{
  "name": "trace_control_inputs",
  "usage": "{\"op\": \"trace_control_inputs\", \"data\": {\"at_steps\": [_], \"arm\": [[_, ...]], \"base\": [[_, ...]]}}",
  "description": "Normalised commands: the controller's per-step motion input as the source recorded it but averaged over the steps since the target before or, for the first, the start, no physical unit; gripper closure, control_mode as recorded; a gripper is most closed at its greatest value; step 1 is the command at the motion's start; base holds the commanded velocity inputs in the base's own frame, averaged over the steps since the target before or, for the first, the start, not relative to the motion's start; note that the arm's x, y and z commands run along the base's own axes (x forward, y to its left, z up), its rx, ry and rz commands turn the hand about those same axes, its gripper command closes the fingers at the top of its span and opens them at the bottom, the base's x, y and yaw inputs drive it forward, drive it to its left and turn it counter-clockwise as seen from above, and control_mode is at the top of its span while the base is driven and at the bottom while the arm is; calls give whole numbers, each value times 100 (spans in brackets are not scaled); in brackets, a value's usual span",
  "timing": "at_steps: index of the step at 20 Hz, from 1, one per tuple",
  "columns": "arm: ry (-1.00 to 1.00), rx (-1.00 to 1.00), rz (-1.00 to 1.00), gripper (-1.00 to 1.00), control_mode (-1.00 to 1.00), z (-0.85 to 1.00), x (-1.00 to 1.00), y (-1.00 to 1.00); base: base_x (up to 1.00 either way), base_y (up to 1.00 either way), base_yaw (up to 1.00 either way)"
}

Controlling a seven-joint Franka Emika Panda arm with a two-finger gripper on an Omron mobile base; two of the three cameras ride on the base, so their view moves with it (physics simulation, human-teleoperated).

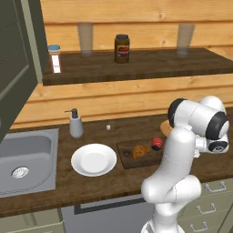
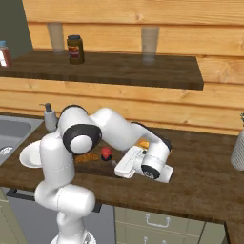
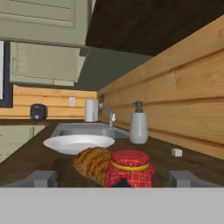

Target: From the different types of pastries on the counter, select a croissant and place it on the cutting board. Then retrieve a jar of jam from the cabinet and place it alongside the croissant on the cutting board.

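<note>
One low, level claw (image 3: pixel 113 179) gapes wide before jam jar (image 3: pixel 129 168) beside croissant (image 3: pixel 92 163)

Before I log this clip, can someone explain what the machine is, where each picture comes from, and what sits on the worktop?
It is a white jointed robot arm in a rendered kitchen. Two pictures look over it from behind, left and right; the third looks along its tool, whose jaws stand apart, holding nothing. On the dark wooden counter lies a dark brown cutting board carrying a golden-brown croissant and a red jam jar, side by side. Nearby sit a round white plate, a grey soap dispenser and a steel sink.
</note>
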Motion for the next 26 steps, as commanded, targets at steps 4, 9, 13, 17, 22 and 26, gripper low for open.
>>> {"op": "trace_control_inputs", "data": {"at_steps": [4,9,13,17,22,26], "arm": [[-9,0,-9,-100,-100,100,-9,18],[-14,0,-1,-100,-100,95,-34,7],[-13,0,-8,-100,-100,32,-92,16],[-13,5,-14,-100,-100,0,-100,57],[-18,1,-10,-100,-100,40,-80,98],[-11,0,-6,-100,-100,58,-58,82]], "base": [[0,0,0],[0,0,0],[0,0,0],[0,0,0],[0,0,0],[0,0,0]]}}
